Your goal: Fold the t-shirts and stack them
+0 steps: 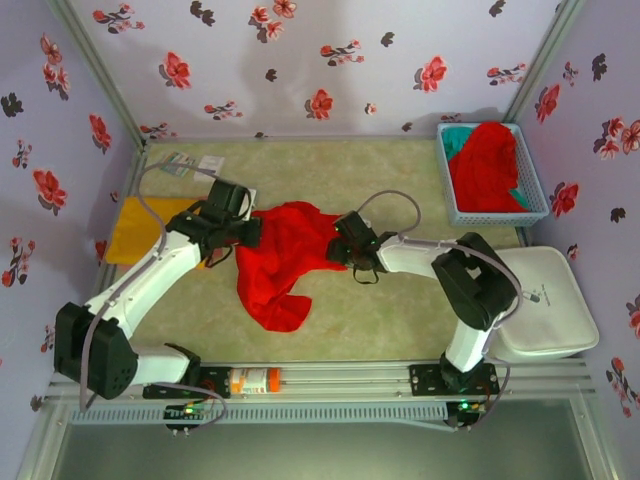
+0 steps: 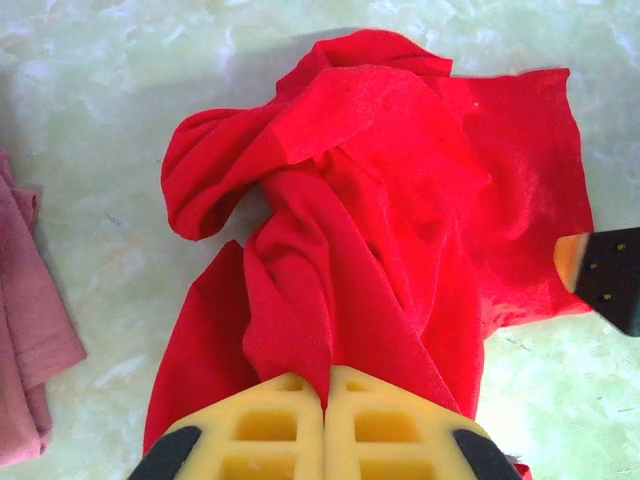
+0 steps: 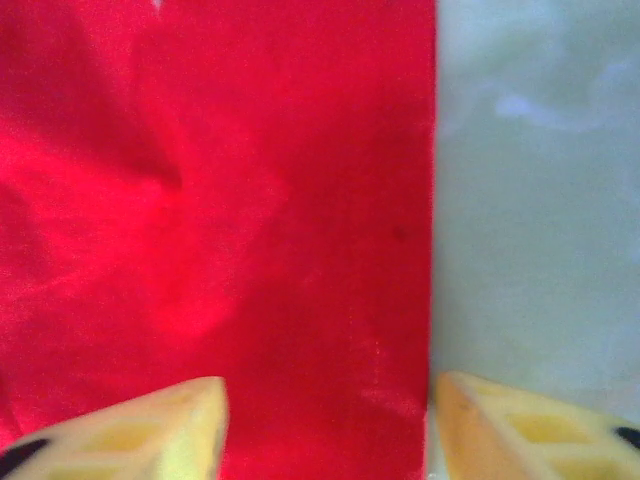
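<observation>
At table (image 1: 400, 320) centre: red t-shirt (image 1: 285, 265) far-to-near | left claw (image 2: 325, 378) pinching it | right claw (image 3: 330, 385) apart

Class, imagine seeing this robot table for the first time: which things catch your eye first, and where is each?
A crumpled bright red t-shirt lies mid-table, with the left gripper shut on its bunched cloth and the right gripper open over its straight edge. At the far right corner, a blue basket holds red cloth over teal cloth. An orange-yellow shirt lies flat at the left edge.
</observation>
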Tool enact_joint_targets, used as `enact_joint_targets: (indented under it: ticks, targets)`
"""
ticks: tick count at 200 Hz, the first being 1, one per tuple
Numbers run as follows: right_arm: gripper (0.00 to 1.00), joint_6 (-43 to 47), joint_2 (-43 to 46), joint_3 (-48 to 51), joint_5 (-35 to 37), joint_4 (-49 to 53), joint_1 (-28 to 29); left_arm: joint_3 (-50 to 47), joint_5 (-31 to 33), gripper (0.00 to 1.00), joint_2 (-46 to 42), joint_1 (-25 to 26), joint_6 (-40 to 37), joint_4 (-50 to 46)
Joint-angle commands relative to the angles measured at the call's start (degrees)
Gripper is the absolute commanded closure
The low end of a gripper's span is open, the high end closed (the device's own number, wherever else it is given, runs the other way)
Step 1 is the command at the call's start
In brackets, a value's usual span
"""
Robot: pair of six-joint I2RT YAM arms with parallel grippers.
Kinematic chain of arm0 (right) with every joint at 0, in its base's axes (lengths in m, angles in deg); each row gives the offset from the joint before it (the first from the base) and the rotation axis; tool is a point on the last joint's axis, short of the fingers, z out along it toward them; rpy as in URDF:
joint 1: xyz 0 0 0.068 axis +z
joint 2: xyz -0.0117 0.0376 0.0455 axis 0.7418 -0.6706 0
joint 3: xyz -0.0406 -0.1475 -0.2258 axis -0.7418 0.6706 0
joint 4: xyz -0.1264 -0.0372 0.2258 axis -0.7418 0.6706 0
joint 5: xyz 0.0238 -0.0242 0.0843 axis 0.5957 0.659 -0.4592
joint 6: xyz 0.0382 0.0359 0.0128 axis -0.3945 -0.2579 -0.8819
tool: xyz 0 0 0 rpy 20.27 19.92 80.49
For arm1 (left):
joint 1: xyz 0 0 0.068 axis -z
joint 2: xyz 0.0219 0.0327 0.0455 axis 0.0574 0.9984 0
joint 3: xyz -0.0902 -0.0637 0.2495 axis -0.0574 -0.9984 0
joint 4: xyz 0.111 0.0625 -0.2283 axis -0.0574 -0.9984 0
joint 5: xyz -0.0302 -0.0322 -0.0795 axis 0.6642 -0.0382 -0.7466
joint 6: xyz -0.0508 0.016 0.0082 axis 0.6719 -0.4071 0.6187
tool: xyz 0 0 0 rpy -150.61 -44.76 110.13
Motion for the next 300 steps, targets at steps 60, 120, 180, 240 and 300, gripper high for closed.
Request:
enact_joint_targets:
  ticks: [60, 120, 180, 240, 300]
  targets:
    - [1.00, 2.5, 11.1, 3.1, 7.5, 0.7, -2.0, -1.5, 3.7, 0.99, -5.6, -0.8, -1.0, -1.8]
    - [1.00, 5.6, 29.8, 10.1, 15.3, 4.6, -9.6, -1.2, 4.6, 0.97, -6.6, -4.2, -0.1, -2.4]
    - [1.00, 7.9, 36.6, 12.1, 19.3, 7.8, -14.7, -1.5, 4.4, 0.86, -4.7, -4.5, 2.4, -2.0]
    - [1.00, 13.1, 31.2, 5.4, 16.0, 7.4, -19.4, -3.8, 4.4, 0.76, -5.4, -5.3, 3.4, -3.6]
    - [1.00, 17.6, 11.3, -16.0, 4.0, 8.4, -20.5, -9.5, -0.2, 0.63, -7.2, -5.3, 7.5, -1.8]
